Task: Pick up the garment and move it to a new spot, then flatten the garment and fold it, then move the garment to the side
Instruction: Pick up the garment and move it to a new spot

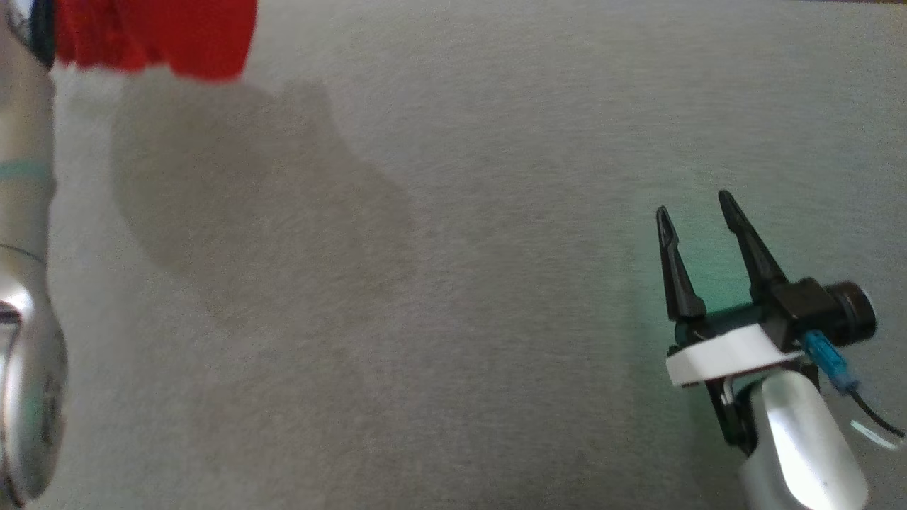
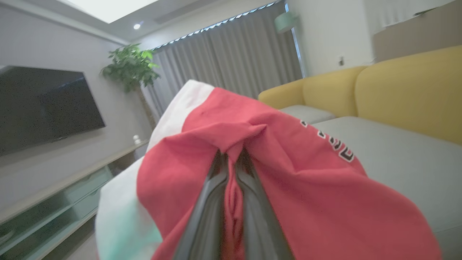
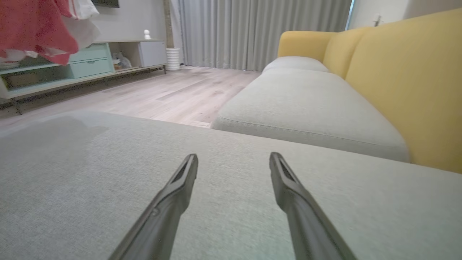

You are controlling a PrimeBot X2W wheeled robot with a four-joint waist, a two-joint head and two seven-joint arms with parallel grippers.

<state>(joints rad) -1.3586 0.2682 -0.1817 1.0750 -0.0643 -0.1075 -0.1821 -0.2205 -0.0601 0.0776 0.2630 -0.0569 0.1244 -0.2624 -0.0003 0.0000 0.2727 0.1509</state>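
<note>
The garment (image 2: 288,173) is red and white with dark lettering. It drapes over my left gripper (image 2: 231,159), which is shut on a pinched fold of the red cloth. In the head view a red part of the garment (image 1: 163,35) hangs at the top left, beside my pale left forearm (image 1: 25,212), and casts a shadow on the grey cushion below. In the right wrist view the garment (image 3: 36,29) hangs at the top left, off the cushion. My right gripper (image 1: 698,205) (image 3: 234,159) stands open low over the cushion at the lower right, with nothing between its fingers.
The grey cushion surface (image 1: 460,283) spreads under both arms. A yellow sofa back (image 3: 404,79) rises on the right, with a second grey seat (image 3: 306,104) beyond a gap. Wooden floor (image 3: 162,90), a low cabinet (image 3: 83,61), a television (image 2: 43,104) and a plant (image 2: 131,66) lie further off.
</note>
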